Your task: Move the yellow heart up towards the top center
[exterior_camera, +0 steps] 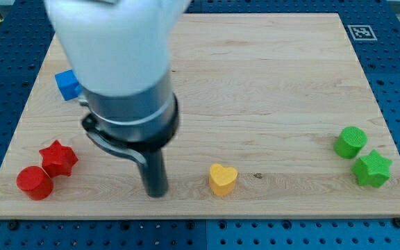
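Matt yellow heart (223, 178), wooden board (255, 83)

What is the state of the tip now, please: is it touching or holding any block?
My tip: no hand, so it holds nothing; it rests on the board, apart from the yellow heart, on that block's left in the view.

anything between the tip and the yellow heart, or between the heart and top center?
Nothing visible. My tip sits just to the view's left of the yellow heart, bare board between them. From the heart up to top center the wooden board shows no blocks; the others sit at the far sides.
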